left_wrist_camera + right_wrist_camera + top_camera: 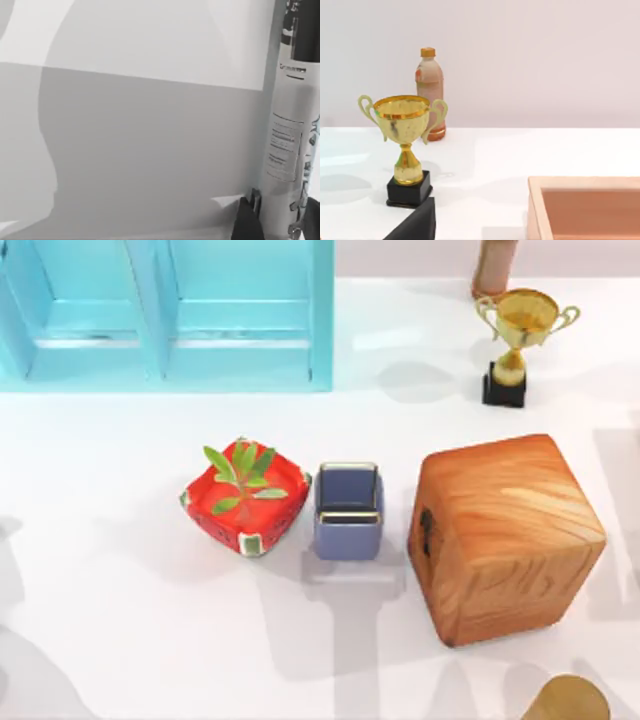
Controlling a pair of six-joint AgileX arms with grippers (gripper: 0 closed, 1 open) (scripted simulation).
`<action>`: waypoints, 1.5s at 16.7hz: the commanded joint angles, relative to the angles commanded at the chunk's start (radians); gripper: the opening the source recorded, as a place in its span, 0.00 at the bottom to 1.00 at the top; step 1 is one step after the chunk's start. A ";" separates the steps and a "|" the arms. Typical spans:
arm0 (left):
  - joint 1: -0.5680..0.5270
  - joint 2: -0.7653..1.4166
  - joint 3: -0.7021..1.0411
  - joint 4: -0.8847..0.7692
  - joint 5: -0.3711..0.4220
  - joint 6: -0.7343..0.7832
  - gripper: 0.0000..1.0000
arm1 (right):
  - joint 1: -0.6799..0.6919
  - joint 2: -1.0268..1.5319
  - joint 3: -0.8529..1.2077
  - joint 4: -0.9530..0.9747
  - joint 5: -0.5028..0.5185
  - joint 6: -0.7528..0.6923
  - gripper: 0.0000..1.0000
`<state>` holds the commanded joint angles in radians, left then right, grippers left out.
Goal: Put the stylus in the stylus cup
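The stylus cup point(348, 510), a small periwinkle-blue square cup with a shiny rim, stands upright on the white table between the red pot and the wooden block. A white cylinder point(287, 140) with printed labels and a dark upper end rises close to the left wrist camera, beside a dark finger point(246, 222) of my left gripper. I cannot tell whether this cylinder is the stylus or whether it is held. In the right wrist view a dark finger point(417, 225) of my right gripper sits low, near the trophy.
A red watermelon-patterned pot point(245, 497) with a green plant stands just left of the cup. A large wooden block point(503, 537) stands to its right. At the back are a blue cabinet point(165, 315), a gold trophy point(515, 340) point(407, 150) and a bottle point(431, 92). A peach open box point(585, 207) lies nearby.
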<state>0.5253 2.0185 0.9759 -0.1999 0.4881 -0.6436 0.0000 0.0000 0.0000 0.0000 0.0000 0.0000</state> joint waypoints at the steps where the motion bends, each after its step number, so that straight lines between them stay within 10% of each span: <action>1: 0.000 0.000 0.000 0.000 0.000 0.000 0.00 | 0.000 0.000 0.000 0.000 0.000 0.000 1.00; 18: 0.302 -0.693 0.039 -0.884 0.096 0.441 0.00 | 0.000 0.000 0.000 0.000 0.000 0.000 1.00; 25: 0.433 -0.704 0.032 -1.005 0.070 0.498 0.00 | 0.000 0.000 0.000 0.000 0.000 0.000 1.00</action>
<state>0.9579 1.3144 1.0080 -1.2045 0.5585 -0.1454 0.0000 0.0000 0.0000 0.0000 0.0000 0.0000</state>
